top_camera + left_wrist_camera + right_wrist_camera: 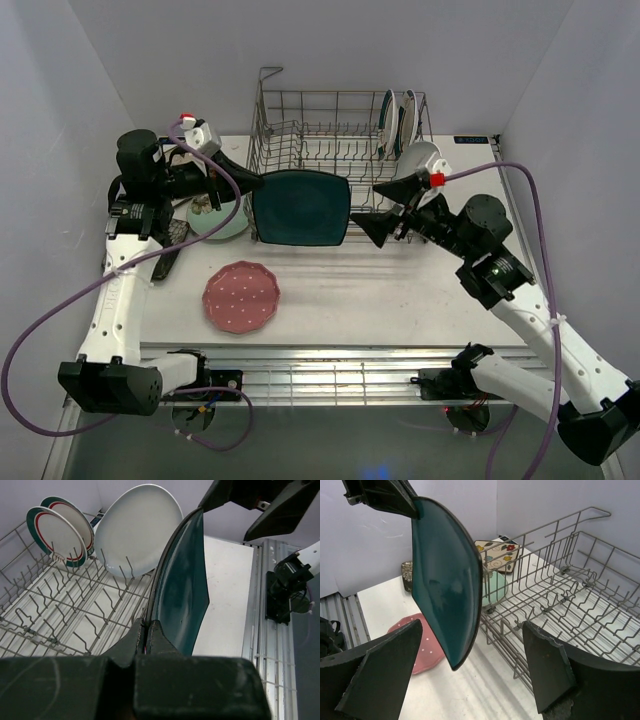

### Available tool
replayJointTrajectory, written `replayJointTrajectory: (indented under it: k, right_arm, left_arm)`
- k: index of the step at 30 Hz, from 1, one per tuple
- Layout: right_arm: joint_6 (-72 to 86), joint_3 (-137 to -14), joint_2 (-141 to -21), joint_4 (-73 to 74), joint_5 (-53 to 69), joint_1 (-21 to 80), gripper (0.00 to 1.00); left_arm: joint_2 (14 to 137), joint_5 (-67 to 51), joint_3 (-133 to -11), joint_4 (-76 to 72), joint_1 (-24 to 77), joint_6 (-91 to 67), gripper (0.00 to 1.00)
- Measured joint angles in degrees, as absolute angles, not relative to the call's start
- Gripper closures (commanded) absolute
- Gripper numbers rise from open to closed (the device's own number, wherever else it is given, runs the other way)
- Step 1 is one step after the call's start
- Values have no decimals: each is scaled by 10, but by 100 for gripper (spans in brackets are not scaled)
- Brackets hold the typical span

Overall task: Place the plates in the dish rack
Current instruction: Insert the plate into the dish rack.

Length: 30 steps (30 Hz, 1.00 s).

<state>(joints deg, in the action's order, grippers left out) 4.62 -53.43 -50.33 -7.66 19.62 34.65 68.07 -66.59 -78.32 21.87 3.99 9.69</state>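
Observation:
My left gripper (148, 625) is shut on the edge of the dark teal square plate (182, 590), holding it on edge in the air just in front of the dish rack (340, 130). My right gripper (470, 667) stands open at the plate's (445, 580) other side. The plate's edge hangs just short of its fingertips (380, 665) without touching them. In the rack's far right end stand the white oval plate (137, 527) and two teal-and-red-rimmed round plates (57, 532). A pink dotted plate (241, 296) lies flat on the table.
Left of the rack sits a mint round plate (495, 587) with a cream floral square plate (497, 555) by it and a dark floral one (407, 575) nearby. The rack's near rows of tines (60, 615) hold nothing. Grey walls close in on three sides.

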Motion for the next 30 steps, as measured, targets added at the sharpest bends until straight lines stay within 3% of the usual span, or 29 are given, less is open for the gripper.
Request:
replayJointTrajectory:
  k: [6, 12, 14, 23, 24, 30]
  right_arm:
    - [71, -566, -562, -96, 241, 336, 21]
    - [92, -569, -601, -123, 291, 334, 37]
    - [98, -570, -611, -129, 304, 334, 46]
    - [117, -576, -642, -158, 350, 333, 67]
    - [117, -576, -645, -159, 351, 331, 73]
    - [120, -576, -658, -166, 354, 328, 76]
  left_arm:
    - [694, -721, -786, 180, 25, 70, 100]
    - [713, -761, -805, 148, 16, 44, 100]
    - [716, -763, -805, 136, 15, 36, 100]
    - [742, -757, -816, 124, 13, 21, 100]
    - [743, -757, -816, 124, 13, 21, 100]
    - [743, -756, -816, 124, 12, 21, 100]
